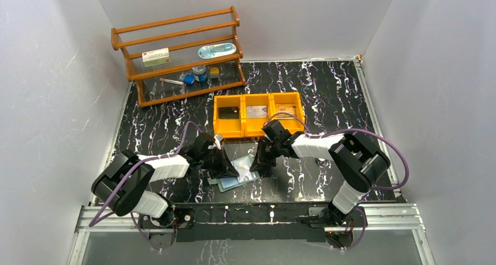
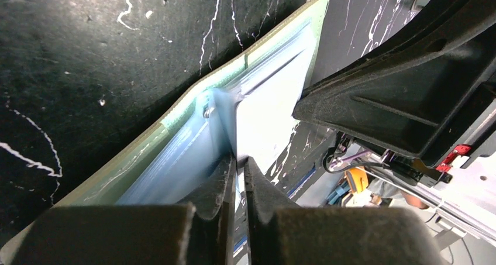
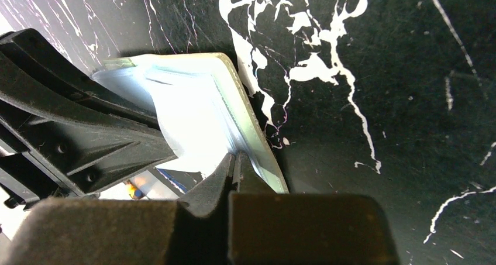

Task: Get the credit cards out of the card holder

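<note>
card holder (image 1: 237,180): flat on the table (image 1: 327,95) near its front edge, between the two grippers; pale teal, translucent, one corner peeled up in the left wrist view (image 2: 175,154)
inside holder: we see a bluish-white layer, cannot tell if it is a card or just the flap
left gripper (image 1: 225,168): jaws nearly pressed together, pinching the holder's thin clear layer at its left side (image 2: 240,159)
right gripper (image 1: 257,162): jaws pressed tight on the holder's opposite edge (image 3: 234,159)
in the way: both grippers cover the holder's ends from above; in each wrist view the other gripper's black body blocks part of the holder (image 3: 199,113)
credit cards (image 1: 256,112): we see a silvery one in the middle compartment of the orange bin (image 1: 257,130), a tan one in the right; the left holds something dark, unclear
bin position: just behind the grippers, apart from the holder
wooden rack (image 1: 175,42): back left, holding small boxes and jars
purple cables (image 1: 386,145): looped along both arms
</note>
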`<state>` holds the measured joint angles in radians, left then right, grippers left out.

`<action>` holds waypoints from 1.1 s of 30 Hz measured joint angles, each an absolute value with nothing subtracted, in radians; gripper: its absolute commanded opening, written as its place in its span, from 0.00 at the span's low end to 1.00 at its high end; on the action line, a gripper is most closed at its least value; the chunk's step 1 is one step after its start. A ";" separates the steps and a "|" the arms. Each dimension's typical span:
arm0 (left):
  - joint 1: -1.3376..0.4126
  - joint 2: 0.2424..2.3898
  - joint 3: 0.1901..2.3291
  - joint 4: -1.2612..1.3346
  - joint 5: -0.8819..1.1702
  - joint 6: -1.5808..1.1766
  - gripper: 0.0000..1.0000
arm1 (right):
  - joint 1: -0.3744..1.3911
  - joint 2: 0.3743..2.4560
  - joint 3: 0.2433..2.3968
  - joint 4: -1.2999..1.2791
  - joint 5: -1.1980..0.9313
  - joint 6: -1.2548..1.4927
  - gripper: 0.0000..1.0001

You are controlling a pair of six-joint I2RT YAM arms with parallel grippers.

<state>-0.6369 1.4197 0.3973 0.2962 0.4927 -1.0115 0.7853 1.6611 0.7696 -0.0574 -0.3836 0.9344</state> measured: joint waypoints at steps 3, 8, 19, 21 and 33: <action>-0.638 1.417 0.428 0.225 0.475 -0.987 0.00 | 0.786 1.659 0.770 -0.059 -0.380 0.933 0.06; -0.651 1.369 0.450 0.141 0.405 -0.946 0.00 | 0.799 1.654 0.769 -0.059 -0.361 0.941 0.13; -0.651 1.287 0.452 0.086 0.359 -0.882 0.00 | 0.815 1.652 0.769 -0.060 -0.340 0.954 0.11; -0.651 1.281 0.449 0.089 0.361 -0.878 0.00 | 0.815 1.652 0.769 -0.059 -0.342 0.955 0.12; -0.647 1.388 0.434 0.200 0.439 -0.905 0.21 | 0.807 1.652 0.768 -0.058 -0.360 0.947 0.12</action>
